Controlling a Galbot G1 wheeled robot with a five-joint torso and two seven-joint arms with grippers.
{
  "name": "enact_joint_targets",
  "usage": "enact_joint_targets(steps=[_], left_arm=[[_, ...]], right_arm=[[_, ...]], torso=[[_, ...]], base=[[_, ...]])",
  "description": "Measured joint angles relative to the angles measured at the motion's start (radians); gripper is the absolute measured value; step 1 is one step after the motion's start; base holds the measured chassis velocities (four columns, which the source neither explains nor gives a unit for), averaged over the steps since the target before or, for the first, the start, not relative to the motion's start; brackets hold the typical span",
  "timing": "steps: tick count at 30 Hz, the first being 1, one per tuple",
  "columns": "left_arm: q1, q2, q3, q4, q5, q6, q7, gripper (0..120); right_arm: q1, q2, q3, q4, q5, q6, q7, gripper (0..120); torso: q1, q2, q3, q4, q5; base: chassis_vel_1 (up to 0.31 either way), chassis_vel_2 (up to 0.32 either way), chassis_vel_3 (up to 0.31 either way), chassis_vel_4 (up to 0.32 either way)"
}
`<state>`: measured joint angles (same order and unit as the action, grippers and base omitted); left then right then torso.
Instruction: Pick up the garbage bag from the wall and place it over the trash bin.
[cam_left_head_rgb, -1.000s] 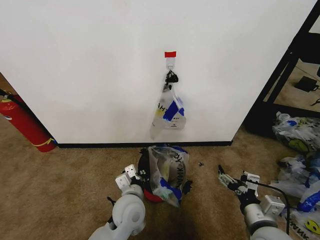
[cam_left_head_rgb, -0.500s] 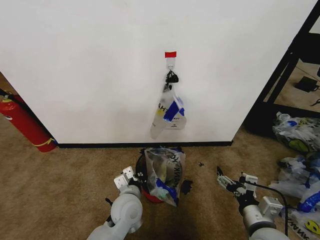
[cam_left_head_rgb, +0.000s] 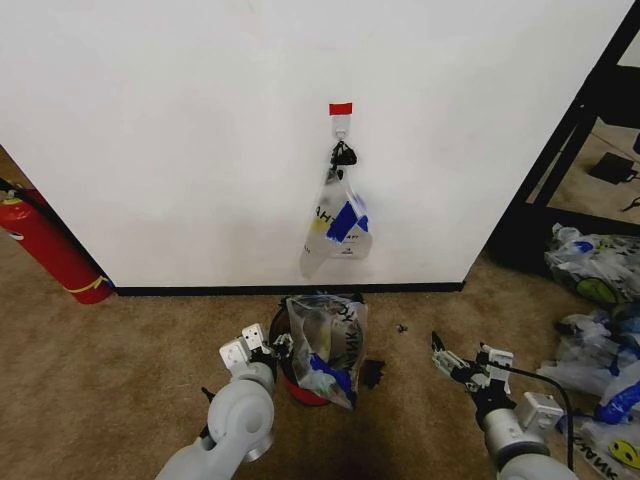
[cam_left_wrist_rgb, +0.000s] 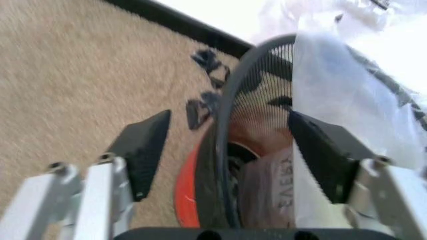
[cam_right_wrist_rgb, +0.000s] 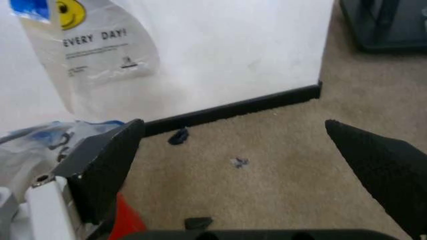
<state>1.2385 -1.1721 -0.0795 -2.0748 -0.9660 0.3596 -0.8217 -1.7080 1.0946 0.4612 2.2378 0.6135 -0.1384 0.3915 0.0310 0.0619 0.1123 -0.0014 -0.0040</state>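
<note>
A garbage bag (cam_left_head_rgb: 340, 225) printed with a smiley and blue patches hangs from a small hook under red tape on the white wall (cam_left_head_rgb: 180, 130); its lower part (cam_right_wrist_rgb: 100, 40) appears in the right wrist view. Below it stands the red trash bin (cam_left_head_rgb: 298, 388) with a like-printed bag (cam_left_head_rgb: 328, 345) draped in and over it. My left gripper (cam_left_head_rgb: 270, 346) is open at the bin's left side. In the left wrist view its jaws (cam_left_wrist_rgb: 230, 150) straddle the black rim (cam_left_wrist_rgb: 223, 120), with the plastic (cam_left_wrist_rgb: 347, 100) beside it. My right gripper (cam_left_head_rgb: 442, 357) is open above the carpet right of the bin.
A red fire extinguisher (cam_left_head_rgb: 50, 250) leans at the left by the black baseboard (cam_left_head_rgb: 200, 290). A heap of printed bags (cam_left_head_rgb: 600, 270) lies at the right near a black frame (cam_left_head_rgb: 575, 130). Small dark scraps (cam_left_head_rgb: 372, 373) dot the carpet by the bin.
My left arm has shifted a little to the left beside the bin, and the bag on the bin has moved slightly with it. The right gripper has edged slightly left.
</note>
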Motion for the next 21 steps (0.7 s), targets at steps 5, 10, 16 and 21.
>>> enact_joint_targets(steps=[5, 10, 16, 21], left_arm=[[0.037, 0.039, -0.025, -0.077, 0.104, 0.002, 0.063, 90], [0.103, 0.143, -0.054, -0.230, 0.264, -0.009, 0.203, 100], [0.142, 0.165, -0.035, -0.268, 0.299, -0.026, 0.247, 100], [0.136, 0.148, -0.018, -0.255, 0.297, -0.028, 0.254, 100]], right_arm=[[0.002, -0.022, -0.020, -0.003, -0.048, 0.053, -0.066, 100], [0.108, -0.163, -0.134, 0.002, -0.070, 0.050, -0.131, 100], [0.407, -0.325, -0.304, -0.049, 0.101, -0.105, -0.115, 100], [0.601, -0.374, -0.424, -0.099, 0.212, -0.208, -0.029, 100]], torso=[[0.000, 0.000, 0.000, 0.0000, 0.0000], [0.000, 0.000, 0.000, -0.0003, 0.0002], [0.000, 0.000, 0.000, 0.0009, 0.0004], [0.000, 0.000, 0.000, -0.0001, 0.0002]], base=[[0.000, 0.000, 0.000, 0.000], [0.000, 0.000, 0.000, 0.000], [0.000, 0.000, 0.000, 0.000], [0.000, 0.000, 0.000, 0.000]])
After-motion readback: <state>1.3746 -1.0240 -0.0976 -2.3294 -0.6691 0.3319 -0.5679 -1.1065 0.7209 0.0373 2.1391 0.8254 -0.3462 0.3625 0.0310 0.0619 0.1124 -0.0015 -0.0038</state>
